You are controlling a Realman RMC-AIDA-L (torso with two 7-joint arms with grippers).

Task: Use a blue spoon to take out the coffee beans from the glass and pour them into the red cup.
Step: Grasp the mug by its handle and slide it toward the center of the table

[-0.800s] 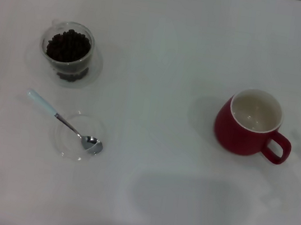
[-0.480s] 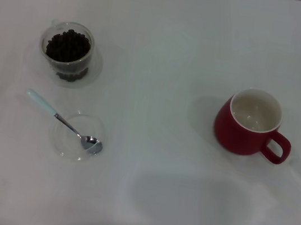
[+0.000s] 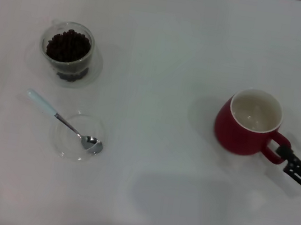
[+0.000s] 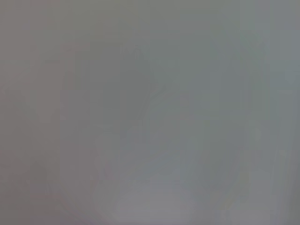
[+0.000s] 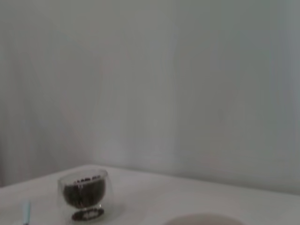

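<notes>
Standing at the far left of the table, the glass was upright and heaped with beans, dark against its clear walls; the right wrist view showed the same glass on its small foot, the beans filling most of it. Nearer the robot and just to the right of the glass lay a shallow clear dish. The spoon rested across it at a slant, its metal bowl inside the dish near the right rim and its pale blue handle reaching out over the left rim onto the table. A sliver of that handle showed at the edge of the right wrist view.

Well apart, on the right side of the table, the cup stood upright with its cream inside bare and its loop handle turned to the right. The right gripper had its two dark fingers spread apart, one beyond the handle and one nearer the robot, the nearer fingertip just beside the loop; whether it touched the handle could not be told. It grasped nothing.

The left wrist view was a plain grey blur, and the left gripper appeared nowhere, so its hand state could not be told.
</notes>
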